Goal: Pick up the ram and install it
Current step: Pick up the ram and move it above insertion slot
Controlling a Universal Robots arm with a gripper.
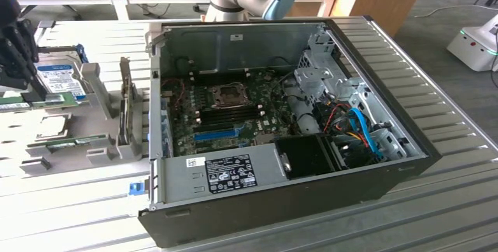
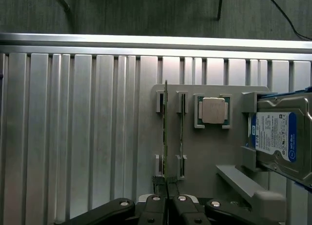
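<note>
Green, thin and stiff, the ram (image 2: 165, 132) hangs edgewise above the tray (image 2: 209, 152) at the exterior view's left, with the gripper (image 2: 168, 199) clenched on its top edge. Likely light and fragile: hold edges, not chips.

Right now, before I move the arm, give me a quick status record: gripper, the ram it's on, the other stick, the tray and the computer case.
Gripper: shut on the middle of the thin green ram stick
Ram position: on edge above the slots of the grey holder tray, not installed
Second green stick: in the neighbouring slots, apart from the gripper
Also on tray: square silver processor; silver hard drive with blue label
Black computer case: open, motherboard exposed, on the exterior view's right of the tray
</note>
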